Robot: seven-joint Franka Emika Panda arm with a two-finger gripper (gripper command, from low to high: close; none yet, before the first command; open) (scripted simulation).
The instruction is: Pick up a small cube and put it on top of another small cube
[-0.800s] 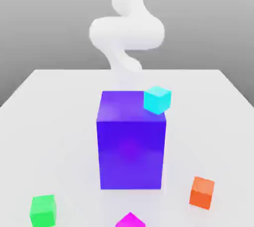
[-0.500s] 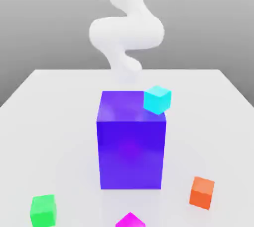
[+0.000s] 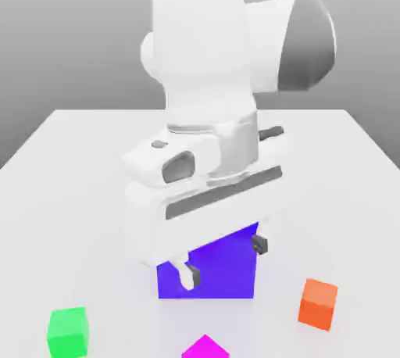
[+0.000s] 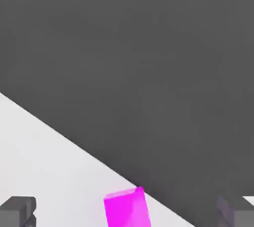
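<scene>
**Exterior view: arm hanging low over the front half of the table, nothing in its grip**

So from where I'm standing, the big white arm (image 3: pixel 211 51) takes up most of the scene and leans toward the camera. Its end effector (image 3: pixel 225 261) points down with the two dark fingertips (image 3: pixel 191 276) spread wide apart, and nothing is between them. Right behind the fingers is the large blue-purple block (image 3: pixel 223 266), mostly hidden by the hand.

The small magenta cube (image 3: pixel 205 347) sits on the white table (image 3: pixel 47 192) right at the front edge, about the middle, turned so a corner faces up at the camera. It's lower in the picture than the fingertips and apart from them. The green cube (image 3: pixel 68 332) is near the front corner on the exterior view's left, and the orange cube (image 3: pixel 318 303) is toward the front on the exterior view's right. All three are well apart from each other.

In the hand view, the magenta cube (image 4: pixel 127 208) shows between the two grey fingertips (image 4: pixel 17 211), close to the table edge (image 4: pixel 64 171), not touching either one.
</scene>
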